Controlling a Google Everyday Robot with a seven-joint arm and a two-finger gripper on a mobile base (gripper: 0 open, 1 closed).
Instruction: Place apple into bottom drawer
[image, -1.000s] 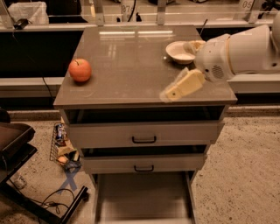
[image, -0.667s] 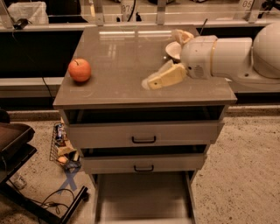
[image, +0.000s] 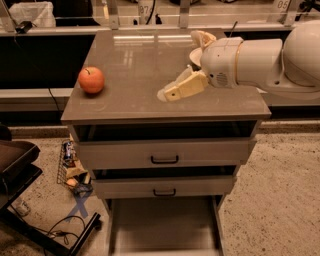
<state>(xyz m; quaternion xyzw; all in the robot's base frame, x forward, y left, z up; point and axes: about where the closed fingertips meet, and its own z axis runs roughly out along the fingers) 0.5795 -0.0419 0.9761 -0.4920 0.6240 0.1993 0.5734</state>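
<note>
The red-orange apple (image: 91, 80) sits on the grey cabinet top (image: 135, 60) near its left front corner. My gripper (image: 167, 93) hangs over the middle of the top, pointing left toward the apple, well to its right and apart from it. It holds nothing. The bottom drawer (image: 162, 225) is pulled out below the two upper drawers, and its grey floor is bare.
A white bowl (image: 197, 55) stands at the back right of the top, partly hidden by my arm (image: 260, 57). The two upper drawers (image: 164, 157) have black handles. Clutter and cables (image: 72, 175) lie on the floor at left, beside a dark chair (image: 15, 165).
My arm has swung left across the cabinet top, carrying the gripper from the right front edge toward the middle, closer to the apple. The apple has not moved.
</note>
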